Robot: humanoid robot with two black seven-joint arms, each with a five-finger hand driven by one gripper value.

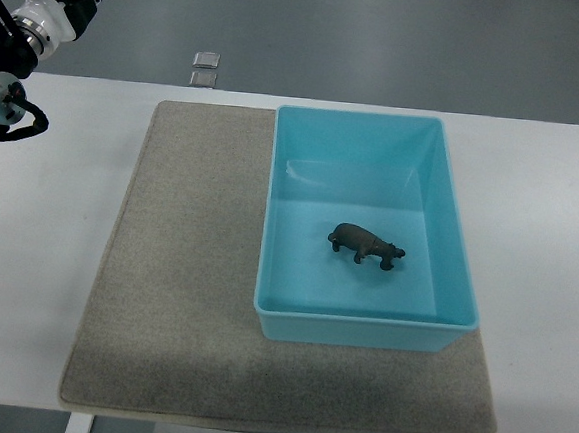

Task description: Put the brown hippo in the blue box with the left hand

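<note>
The brown hippo is found standing on the floor of the blue box. The left hand is seen at the upper left corner; its finger state cannot be told. Placement is judged complete; only a clear retreat is advised.

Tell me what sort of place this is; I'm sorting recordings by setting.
Probably a robotics lab or test bench: a plain white table on grey flooring, a grey mat, and a blue box holding a brown hippo.

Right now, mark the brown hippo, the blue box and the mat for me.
brown hippo (365, 244): top view, middle of its back.
blue box (452, 229): top view, its right wall.
grey mat (185, 269): top view, bare area left of the box.
</note>
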